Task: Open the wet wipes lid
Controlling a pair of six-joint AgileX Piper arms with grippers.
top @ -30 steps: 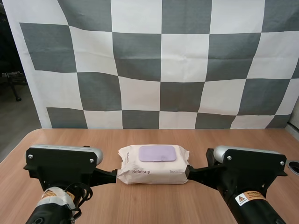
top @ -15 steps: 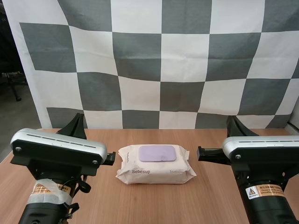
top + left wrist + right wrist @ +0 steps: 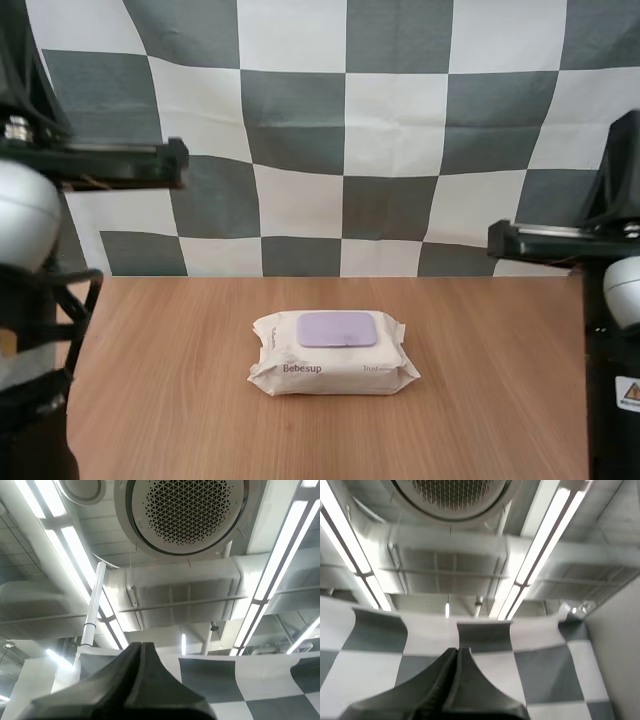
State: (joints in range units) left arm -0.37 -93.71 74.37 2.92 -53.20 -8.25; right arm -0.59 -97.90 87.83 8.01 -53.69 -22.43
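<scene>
Your left gripper [image 3: 141, 649]: the two black fingers lie pressed together as one dark wedge, clenched on nothing and touching nothing. Your right gripper [image 3: 457, 653]: the same, fingers closed into a single wedge with nothing between them.

The wrist views give you the fingers at close range. The high view gives you the work surface, with your left arm [image 3: 22, 215] and right arm [image 3: 612, 385] standing at the two sides, both well above and apart from the pack.

The pack of wet wipes [image 3: 333, 368] lies flat near the middle of the wooden table [image 3: 150, 360], between the two arms, its printed long side facing you. The purple lid [image 3: 337, 328] sits on the pack's upper face. It appears to lie flat and closed, though its edge is too small for you to be certain.

Count: two arms, two grippers, one pack, one lid.
</scene>
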